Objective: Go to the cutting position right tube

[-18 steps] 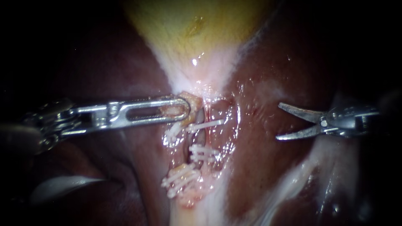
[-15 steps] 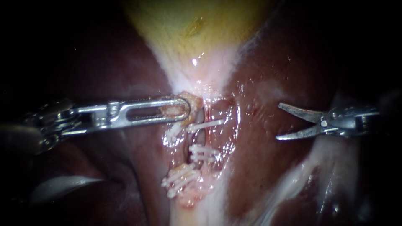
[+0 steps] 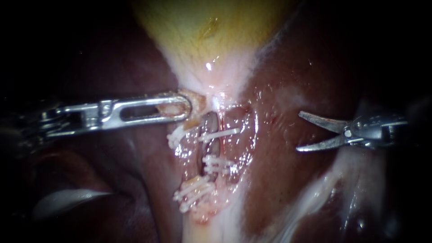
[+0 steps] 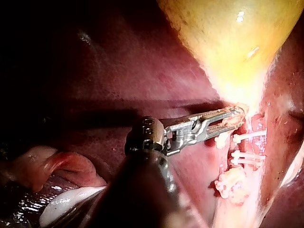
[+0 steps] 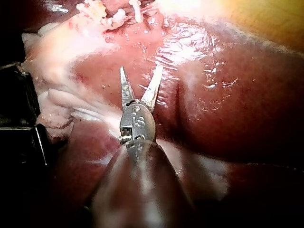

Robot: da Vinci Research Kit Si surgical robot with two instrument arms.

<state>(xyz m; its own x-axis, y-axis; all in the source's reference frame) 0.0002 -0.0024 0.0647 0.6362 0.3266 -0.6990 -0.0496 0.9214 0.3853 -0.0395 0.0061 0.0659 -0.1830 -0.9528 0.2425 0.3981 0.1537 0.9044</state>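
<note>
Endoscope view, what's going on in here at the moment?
The left instrument has its jaws shut on tissue just below the gallbladder. The right instrument, its blades open, hangs over the liver, well apart from the white clips on the tubes.

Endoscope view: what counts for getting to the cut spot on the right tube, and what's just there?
In the job:
- right instrument, blades open, short of the clips
- right tube
- its upper clip and lower clip

Just there:
- left instrument, jaws shut on tissue below the gallbladder
- left tube's clips
- liver
</note>
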